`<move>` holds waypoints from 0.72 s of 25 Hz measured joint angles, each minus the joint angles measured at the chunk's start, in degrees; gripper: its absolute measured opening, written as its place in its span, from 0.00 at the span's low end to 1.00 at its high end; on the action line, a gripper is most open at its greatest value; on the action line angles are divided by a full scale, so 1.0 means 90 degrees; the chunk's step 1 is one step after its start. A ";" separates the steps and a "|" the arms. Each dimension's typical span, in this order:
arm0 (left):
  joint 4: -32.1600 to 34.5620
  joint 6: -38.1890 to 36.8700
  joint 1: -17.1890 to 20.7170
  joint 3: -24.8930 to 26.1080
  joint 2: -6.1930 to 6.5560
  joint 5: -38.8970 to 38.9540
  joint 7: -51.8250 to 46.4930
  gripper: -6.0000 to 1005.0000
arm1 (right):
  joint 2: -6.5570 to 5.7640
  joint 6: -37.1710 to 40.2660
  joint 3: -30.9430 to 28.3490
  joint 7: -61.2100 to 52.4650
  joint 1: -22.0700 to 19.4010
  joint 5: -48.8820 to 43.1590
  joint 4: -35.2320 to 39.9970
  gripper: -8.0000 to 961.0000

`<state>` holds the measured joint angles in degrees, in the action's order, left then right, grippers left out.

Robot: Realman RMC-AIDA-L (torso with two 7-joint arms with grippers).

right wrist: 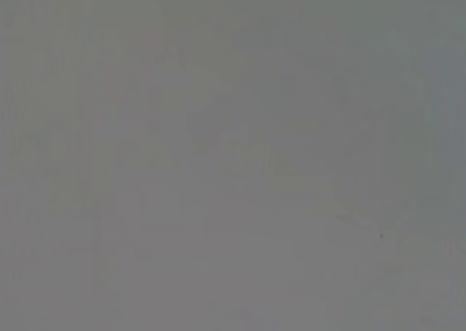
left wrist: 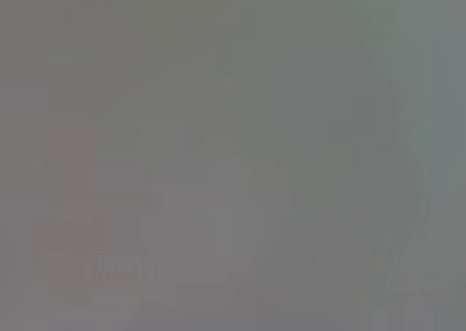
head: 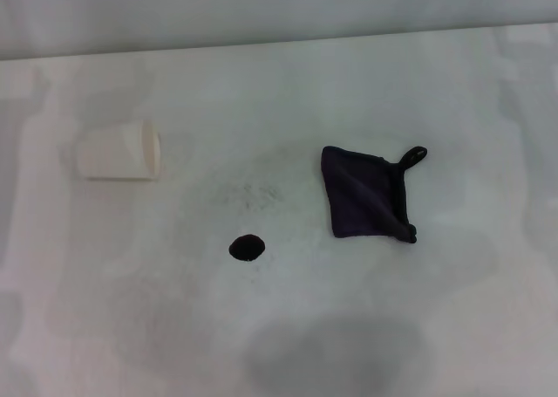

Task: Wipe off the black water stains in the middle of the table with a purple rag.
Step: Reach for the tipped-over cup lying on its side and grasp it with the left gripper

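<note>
- The table (head: 288, 327) is a broad white top with faint grey smears, and it fills the head view. Neither arm nor pincer shows on it, so nothing can be placed relative to a pincer.
- Both wrist views give only a flat grey blank. Whether either pincer is released, clenched or grasping anything cannot be told.
- The purple rag (head: 362, 195) lies flat on the robot's right of centre, its small loop at the far right corner, untouched.
- A white paper cup (head: 120, 154) lies on its side toward the left, well apart from the rag.
- The black water stains (head: 247, 248) are one small round blot, nearer the robot than the rag and to its left, not yet wiped.
- Risks, as I judge them: a shallow pinch could lift only the loop so the cloth dangles. A sweep with too little cloth flat would smear the blot wider, possibly toward the cup.
</note>
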<state>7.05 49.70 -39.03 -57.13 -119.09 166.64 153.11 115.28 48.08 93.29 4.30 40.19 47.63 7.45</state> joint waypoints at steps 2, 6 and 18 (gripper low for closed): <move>0.0027 -0.0004 0.0000 0.0001 0.0005 0.0000 0.0000 0.89 | -0.0008 0.0000 -0.0002 0.0000 0.0017 0.0001 0.0002 0.88; 0.0075 -0.0005 -0.0001 0.0001 0.0005 0.0001 0.0000 0.89 | -0.0011 0.0000 -0.0041 0.0000 0.0063 0.0004 0.0016 0.88; 0.0052 0.0016 -0.0025 0.0415 -0.0028 0.0129 0.0327 0.89 | 0.0009 -0.0081 -0.0497 0.0078 0.0173 0.0020 -0.0006 0.88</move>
<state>7.52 49.84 -39.25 -53.40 -119.34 167.81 156.05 115.36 47.35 88.82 5.00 41.74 47.81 7.40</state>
